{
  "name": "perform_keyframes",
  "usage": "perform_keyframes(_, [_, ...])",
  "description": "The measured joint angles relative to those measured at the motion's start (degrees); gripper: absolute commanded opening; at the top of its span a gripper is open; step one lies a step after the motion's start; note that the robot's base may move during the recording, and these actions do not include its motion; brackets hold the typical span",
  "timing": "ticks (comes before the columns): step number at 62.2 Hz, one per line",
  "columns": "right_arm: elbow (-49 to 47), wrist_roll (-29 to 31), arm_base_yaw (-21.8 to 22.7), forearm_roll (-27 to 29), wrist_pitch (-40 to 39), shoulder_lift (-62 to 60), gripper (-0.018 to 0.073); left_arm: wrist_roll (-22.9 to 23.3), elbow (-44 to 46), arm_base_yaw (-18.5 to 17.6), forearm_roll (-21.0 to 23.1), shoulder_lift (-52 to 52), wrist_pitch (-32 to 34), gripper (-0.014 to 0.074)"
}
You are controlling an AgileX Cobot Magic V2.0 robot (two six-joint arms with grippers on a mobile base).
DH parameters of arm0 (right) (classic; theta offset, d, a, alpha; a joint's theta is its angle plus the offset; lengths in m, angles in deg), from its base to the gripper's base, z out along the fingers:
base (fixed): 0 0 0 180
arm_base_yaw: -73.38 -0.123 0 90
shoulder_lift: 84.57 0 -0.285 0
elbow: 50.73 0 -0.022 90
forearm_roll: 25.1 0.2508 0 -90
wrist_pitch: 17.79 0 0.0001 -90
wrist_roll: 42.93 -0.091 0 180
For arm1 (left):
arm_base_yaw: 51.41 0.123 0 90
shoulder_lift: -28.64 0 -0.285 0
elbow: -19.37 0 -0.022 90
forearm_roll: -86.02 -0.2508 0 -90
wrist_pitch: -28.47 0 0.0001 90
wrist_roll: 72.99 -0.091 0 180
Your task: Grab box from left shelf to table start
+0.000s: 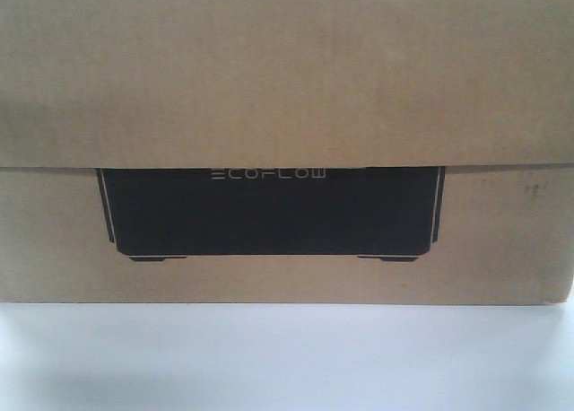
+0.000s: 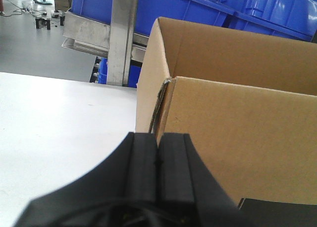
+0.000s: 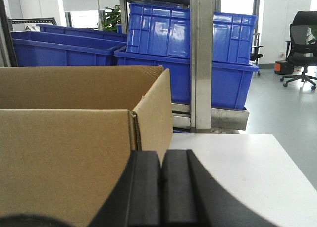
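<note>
Item, left side: my left claw [image 2: 157,162], black pads pressed together with nothing between them, sits low at the box's left front corner, just beside the cardboard; I cannot tell whether it touches. Item, centre: the box [image 1: 287,88], brown corrugated carton, top open, stands on the white counter [image 1: 287,357], black panel with ECOFLOW lettering [image 1: 269,174] facing my front camera, partly covered by a hanging flap. Item, right side: my right claw [image 3: 161,187], pads likewise closed on nothing, sits at the box's right front corner, near the side wall. Behind the box, in both wrist views: the shelf [image 3: 201,58] with steel upright and rail, carrying blue bins [image 3: 188,36]. Far right: an office chair [image 3: 303,43] on grey floor.
</note>
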Motion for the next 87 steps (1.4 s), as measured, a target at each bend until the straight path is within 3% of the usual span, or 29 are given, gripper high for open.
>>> perform_keyframes(10, [1.9, 0.0, 0.0, 0.0, -2.24, 0.0, 0.0049, 0.0, 0.0, 0.0, 0.0, 0.0, 0.0, -0.0094])
perform_keyframes(20, [10.11, 0.0, 0.0, 0.0, -6.57, 0.0, 0.0049, 0.0, 0.0, 0.0, 0.0, 0.0, 0.0, -0.0094])
perform_keyframes(27, [13.49, 0.0, 0.0, -0.97, -4.34, -1.09, 0.0049, 0.0, 0.0, 0.0, 0.0, 0.0, 0.0, -0.0094])
perform_keyframes(87, [13.72, 0.0, 0.12, -1.72, -6.84, -1.95, 0.0049, 0.0, 0.0, 0.0, 0.0, 0.0, 0.0, -0.0094])
